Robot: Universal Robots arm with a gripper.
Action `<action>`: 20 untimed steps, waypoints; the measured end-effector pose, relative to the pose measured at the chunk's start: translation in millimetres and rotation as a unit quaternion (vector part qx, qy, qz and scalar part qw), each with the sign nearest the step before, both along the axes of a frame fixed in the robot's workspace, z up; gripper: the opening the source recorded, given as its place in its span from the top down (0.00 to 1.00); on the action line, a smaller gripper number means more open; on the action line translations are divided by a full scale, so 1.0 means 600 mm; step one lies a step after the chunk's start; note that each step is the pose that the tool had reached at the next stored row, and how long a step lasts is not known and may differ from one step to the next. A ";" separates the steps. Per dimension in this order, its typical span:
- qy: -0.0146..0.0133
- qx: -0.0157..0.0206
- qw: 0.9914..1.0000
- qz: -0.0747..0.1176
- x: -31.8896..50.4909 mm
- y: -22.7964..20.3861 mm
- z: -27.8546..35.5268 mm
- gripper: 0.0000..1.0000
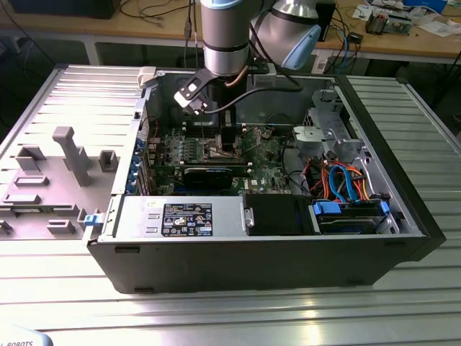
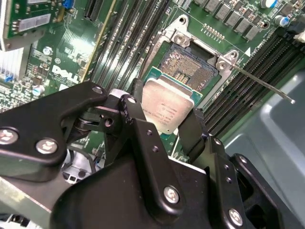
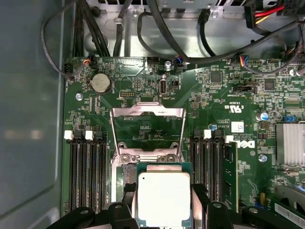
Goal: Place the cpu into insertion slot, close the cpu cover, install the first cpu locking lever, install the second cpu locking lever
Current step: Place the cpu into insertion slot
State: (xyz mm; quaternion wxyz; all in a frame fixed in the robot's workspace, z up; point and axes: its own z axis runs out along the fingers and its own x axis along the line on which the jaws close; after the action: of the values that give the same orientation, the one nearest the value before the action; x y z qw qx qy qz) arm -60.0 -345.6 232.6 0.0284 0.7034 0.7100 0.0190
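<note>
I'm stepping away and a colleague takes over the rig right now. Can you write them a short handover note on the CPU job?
The gripper is shut on the cpu, pinching two opposite edges.
The cpu hangs close over the near edge of the insertion slot. It is not seated, and the slot's contacts are bare.
The cpu cover is swung open.
One locking lever sticks out unlatched.
Done: cpu picked up and at the slot.
Left: seating it, closing the cover, both levers.

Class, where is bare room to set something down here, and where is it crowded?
Free: the ribbed table in front of the computer case. Crowded: around the insertion slot, among memory slots and cables.
</note>
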 end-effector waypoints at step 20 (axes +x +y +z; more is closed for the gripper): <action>0.000 0.000 1.000 0.001 -0.015 0.0056 -0.015 0.46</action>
State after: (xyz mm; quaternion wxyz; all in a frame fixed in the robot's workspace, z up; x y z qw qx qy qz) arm -69.2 -342.2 223.5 0.0282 0.7024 0.7110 0.0190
